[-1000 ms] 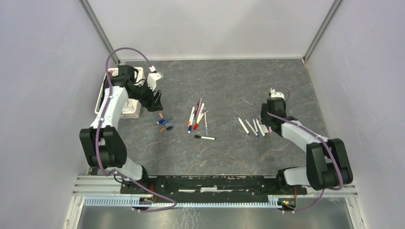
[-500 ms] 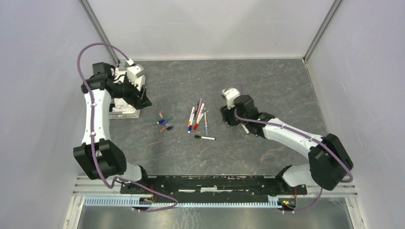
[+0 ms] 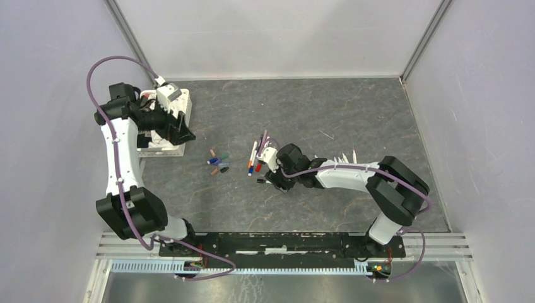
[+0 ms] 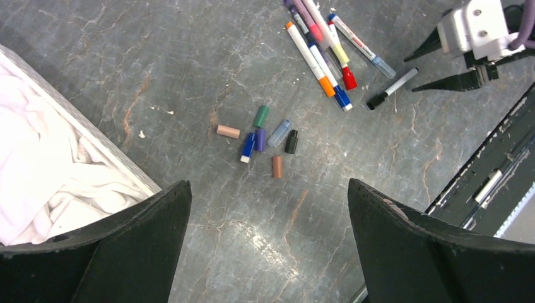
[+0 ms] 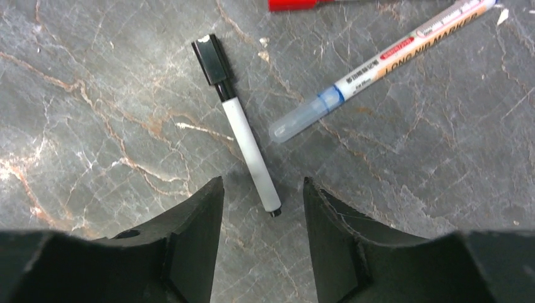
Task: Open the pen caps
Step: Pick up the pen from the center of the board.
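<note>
Several loose pen caps point(image 3: 218, 163), green, blue, purple, black and tan, lie left of centre; they also show in the left wrist view point(image 4: 262, 134). A bunch of capped pens point(image 3: 259, 151) lies beside them. A black-capped white pen point(image 5: 243, 136) lies alone, its black cap point(image 5: 212, 60) on the far end. My right gripper point(image 5: 262, 184) is open, low over the table, its jaws on either side of that pen's tail end, not touching it; it also shows in the top view point(image 3: 277, 182). My left gripper point(image 3: 181, 133) is open and empty, high up near the tray.
A white tray point(image 3: 185, 100) of white cloth stands at the far left and shows in the left wrist view point(image 4: 94, 136). A clear-capped marker point(image 5: 378, 63) lies behind the black-capped pen. Bare white pen barrels point(image 3: 344, 156) lie behind the right arm.
My right arm has swung from the right-hand barrels across to the centre and down over the black-capped pen. My left arm has drawn back left toward the tray.
</note>
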### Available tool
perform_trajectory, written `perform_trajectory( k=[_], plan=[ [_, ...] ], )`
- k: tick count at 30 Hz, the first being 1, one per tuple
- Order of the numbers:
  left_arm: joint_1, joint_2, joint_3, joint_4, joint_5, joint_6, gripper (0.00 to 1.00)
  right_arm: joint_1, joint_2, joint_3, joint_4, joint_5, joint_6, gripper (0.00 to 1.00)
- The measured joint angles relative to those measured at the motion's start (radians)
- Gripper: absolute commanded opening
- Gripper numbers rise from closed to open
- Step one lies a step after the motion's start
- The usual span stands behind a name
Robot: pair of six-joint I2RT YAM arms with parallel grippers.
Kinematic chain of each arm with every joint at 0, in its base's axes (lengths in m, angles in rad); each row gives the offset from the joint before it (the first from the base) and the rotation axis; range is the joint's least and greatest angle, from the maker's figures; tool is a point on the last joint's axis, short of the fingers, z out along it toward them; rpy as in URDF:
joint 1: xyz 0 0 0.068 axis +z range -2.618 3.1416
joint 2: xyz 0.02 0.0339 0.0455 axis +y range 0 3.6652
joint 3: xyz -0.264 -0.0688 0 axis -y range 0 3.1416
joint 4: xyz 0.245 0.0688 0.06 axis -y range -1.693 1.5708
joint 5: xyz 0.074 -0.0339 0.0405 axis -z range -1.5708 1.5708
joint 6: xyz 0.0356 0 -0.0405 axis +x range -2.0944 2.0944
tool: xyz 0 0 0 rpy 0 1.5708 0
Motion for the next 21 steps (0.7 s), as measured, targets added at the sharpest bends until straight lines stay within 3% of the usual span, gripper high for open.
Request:
perform_trajectory(
  k=[11, 21],
  plan=[
    [0.0, -0.016, -0.013, -0.098, 0.042, 0.119, 1.0, 0.067, 0.04, 0.024, 0.021, 0.006, -0.025, 0.32],
    [-0.054, -0.119, -0.252, -0.175, 0.051, 0.384, 1.0, 0.086, 0.017, -0.018, 0.071, -0.011, 0.013, 0.17]
  ],
)
